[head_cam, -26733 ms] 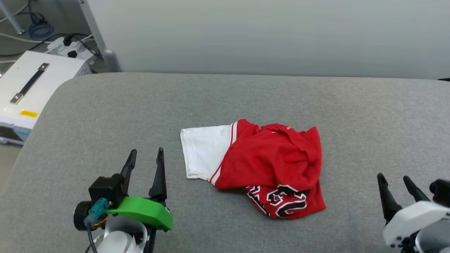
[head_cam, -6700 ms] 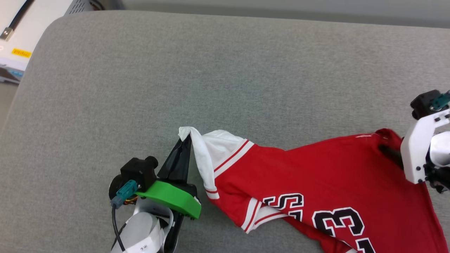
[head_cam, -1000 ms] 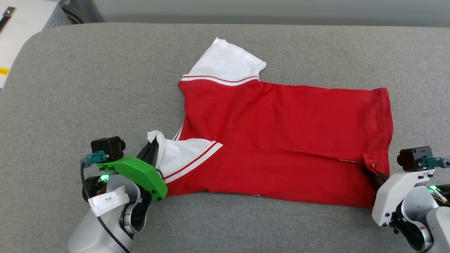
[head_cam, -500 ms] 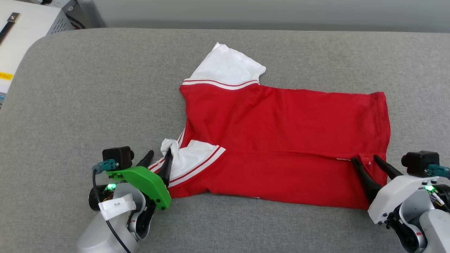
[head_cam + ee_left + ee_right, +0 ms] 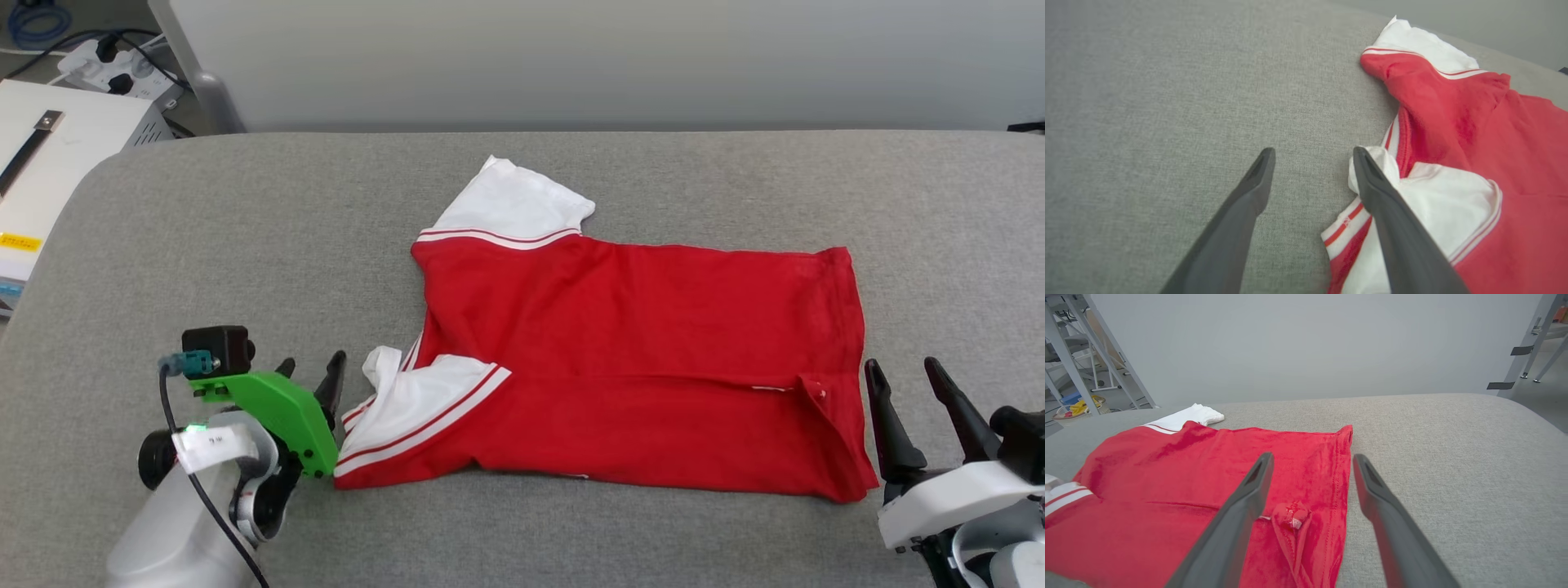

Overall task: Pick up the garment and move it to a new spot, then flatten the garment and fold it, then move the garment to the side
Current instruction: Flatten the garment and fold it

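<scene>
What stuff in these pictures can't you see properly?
- Head view: the shirt's underside lies against the gray cushion, so any print there is hidden.
- Left wrist view: part of the white sleeve is hidden behind a finger of the left tool.
- Head view: the yellow label on the white box is too small to read, and the left edge cuts the box off.
- Head view: the arm behind the right tool is cut off at the bottom corner.

Dark fingers [image 5: 333, 385], green bracket [image 5: 282, 408], teal plug [image 5: 194, 362], perhaps a label [image 5: 214, 439] on left claw [image 5: 312, 361]; right claw [image 5: 900, 364] has white housing [image 5: 947, 498].
</scene>
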Robot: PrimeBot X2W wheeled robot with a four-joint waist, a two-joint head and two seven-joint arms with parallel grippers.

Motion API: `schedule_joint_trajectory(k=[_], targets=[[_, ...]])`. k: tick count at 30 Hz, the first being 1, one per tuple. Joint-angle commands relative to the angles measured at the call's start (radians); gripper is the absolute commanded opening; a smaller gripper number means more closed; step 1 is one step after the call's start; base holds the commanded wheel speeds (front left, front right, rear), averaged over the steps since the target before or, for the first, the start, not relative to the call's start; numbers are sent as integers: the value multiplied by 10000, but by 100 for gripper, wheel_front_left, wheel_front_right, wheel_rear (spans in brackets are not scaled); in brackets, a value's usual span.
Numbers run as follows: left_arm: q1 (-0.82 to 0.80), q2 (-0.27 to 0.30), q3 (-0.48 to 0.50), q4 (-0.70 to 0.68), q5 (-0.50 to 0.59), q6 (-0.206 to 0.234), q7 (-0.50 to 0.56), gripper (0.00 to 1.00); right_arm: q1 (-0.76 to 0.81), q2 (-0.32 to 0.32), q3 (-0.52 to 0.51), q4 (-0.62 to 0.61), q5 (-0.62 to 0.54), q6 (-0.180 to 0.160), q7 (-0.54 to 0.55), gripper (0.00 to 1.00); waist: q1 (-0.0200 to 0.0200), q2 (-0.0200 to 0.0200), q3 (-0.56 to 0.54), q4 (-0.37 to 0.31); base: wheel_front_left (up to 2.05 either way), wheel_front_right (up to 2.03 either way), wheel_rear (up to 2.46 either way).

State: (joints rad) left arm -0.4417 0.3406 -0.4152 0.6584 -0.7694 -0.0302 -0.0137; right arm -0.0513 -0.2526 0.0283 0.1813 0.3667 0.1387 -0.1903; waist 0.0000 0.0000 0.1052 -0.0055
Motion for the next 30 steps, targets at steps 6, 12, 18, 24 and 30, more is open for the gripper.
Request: schedule_joint_trajectory(k=[6,12,18,24,30], targets=[[301,937,-260,-1275,-895,319,3669,100,619,527,-363,-811,-356,-80,463,100,0,0,-58,-307,0,0,0],[1013,1687,-315,-2750,-1592,998,6067,100,739,847,-464,-1293,-422,-80,764,100,0,0,172,-562,0,0,0],[1406,1883,-412,-3720,-1681,1462,6669,100,586,900,-500,-1374,-246,-80,813,100,0,0,651,-717,0,0,0],[1388,1541,-775,-3684,-1728,1464,7011,47,324,865,-414,-1312,-60,-80,852,100,0,0,1057,-865,0,0,0],[1406,1232,-910,-3478,-1827,1424,7010,0,234,719,-571,-1143,173,-80,1158,100,0,0,1070,-923,0,0,0]])
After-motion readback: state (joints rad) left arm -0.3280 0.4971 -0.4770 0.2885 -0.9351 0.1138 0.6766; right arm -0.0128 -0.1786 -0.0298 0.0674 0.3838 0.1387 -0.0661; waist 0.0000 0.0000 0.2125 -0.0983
